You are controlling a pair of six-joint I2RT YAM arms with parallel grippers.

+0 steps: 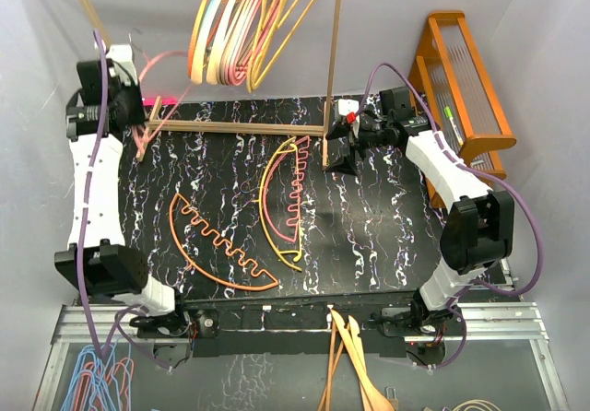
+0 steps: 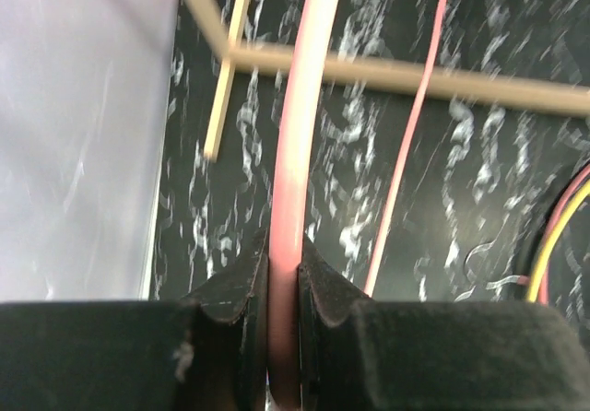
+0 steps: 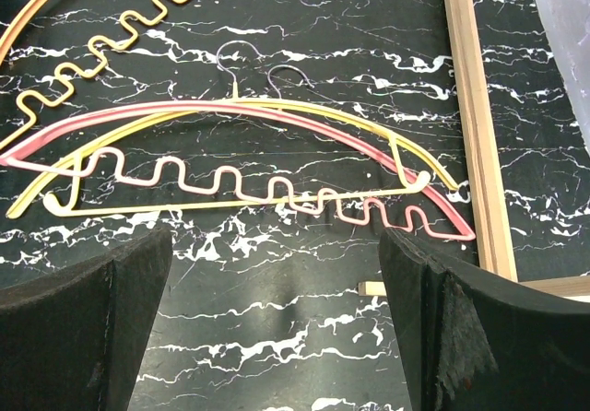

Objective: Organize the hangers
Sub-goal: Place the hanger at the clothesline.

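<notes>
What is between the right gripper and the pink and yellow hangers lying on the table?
Nothing visible. The right gripper hovers open above the pink hanger and the yellow hanger, which lie overlapped, and nothing covers them. The wooden rail runs beside the hangers, off to one side, not over them.

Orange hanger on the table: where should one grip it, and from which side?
Grip the orange hanger on its smooth outer arc, from straight above, jaws across the thin rod: it lies flat on the table, leaving only its top free.
</notes>
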